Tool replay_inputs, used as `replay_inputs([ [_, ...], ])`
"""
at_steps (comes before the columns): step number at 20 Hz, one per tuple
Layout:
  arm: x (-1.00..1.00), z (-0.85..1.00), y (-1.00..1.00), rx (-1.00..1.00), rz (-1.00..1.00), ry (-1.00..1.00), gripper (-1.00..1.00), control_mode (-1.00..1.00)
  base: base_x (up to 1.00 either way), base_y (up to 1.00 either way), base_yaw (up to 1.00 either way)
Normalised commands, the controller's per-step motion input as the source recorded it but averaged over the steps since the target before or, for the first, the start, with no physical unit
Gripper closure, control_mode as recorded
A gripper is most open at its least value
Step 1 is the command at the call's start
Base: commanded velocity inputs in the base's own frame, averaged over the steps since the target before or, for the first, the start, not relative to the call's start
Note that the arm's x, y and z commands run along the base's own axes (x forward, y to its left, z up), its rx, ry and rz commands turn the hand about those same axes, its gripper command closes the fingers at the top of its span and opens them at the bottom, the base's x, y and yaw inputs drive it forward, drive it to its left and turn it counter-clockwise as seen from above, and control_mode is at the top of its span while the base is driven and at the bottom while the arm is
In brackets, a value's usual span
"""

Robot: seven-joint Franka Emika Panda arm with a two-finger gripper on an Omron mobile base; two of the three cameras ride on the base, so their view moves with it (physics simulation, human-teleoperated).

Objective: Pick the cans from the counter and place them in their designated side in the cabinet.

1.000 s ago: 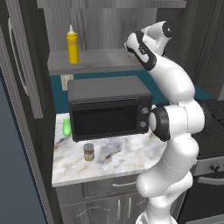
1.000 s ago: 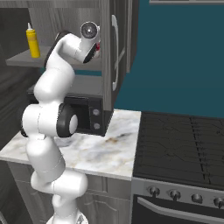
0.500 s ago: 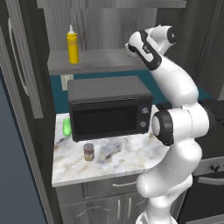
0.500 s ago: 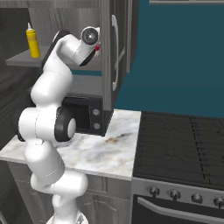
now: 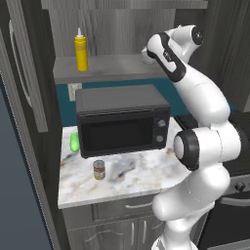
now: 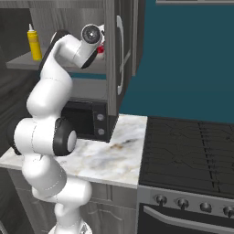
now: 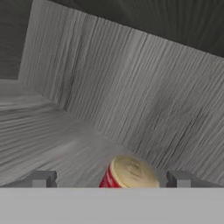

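Note:
The red-and-white can (image 7: pixel 127 174) stands upright on the grey shelf (image 7: pixel 48 135) of the cabinet (image 5: pixel 117 29), at its right end near the plank back wall. My gripper (image 7: pixel 110 179) hovers over it, open, with its fingertips (image 7: pixel 41 178) spread wider than the can and clear of its sides. From the right base view, a sliver of that red can (image 6: pixel 101 48) shows beside my hand. The brownish-red and tan can (image 5: pixel 99 169) stands on the marbled counter (image 5: pixel 141 176) in front of the microwave, far below the gripper.
A yellow squeeze bottle (image 5: pixel 81 51) stands at the shelf's left end. The black microwave (image 5: pixel 122 122) fills the back of the counter, with a green item (image 5: pixel 74 141) at its left. The open cabinet door (image 6: pixel 121 50) hangs right of my hand. A stove (image 6: pixel 192 151) adjoins the counter.
My wrist has shifted slightly to the right at the shelf's right end. The jaws have stayed wide apart and the can on the counter has not moved.

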Motion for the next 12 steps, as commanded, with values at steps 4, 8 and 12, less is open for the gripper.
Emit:
replay_inputs([
  [4, -0.5, 0.03, 0.03, -0.04, 0.04, -0.03, -1.0, -1.0, 0.0, 0.0, 0.0],
  [8, -0.52, 0.0, 0.09, -0.04, 0.04, -0.05, -1.0, -1.0, 0.0, 0.0, 0.0],
  [12, -0.57, 0.0, 0.1, -0.03, 0.03, -0.06, -1.0, -1.0, 0.0, 0.0, 0.0],
])
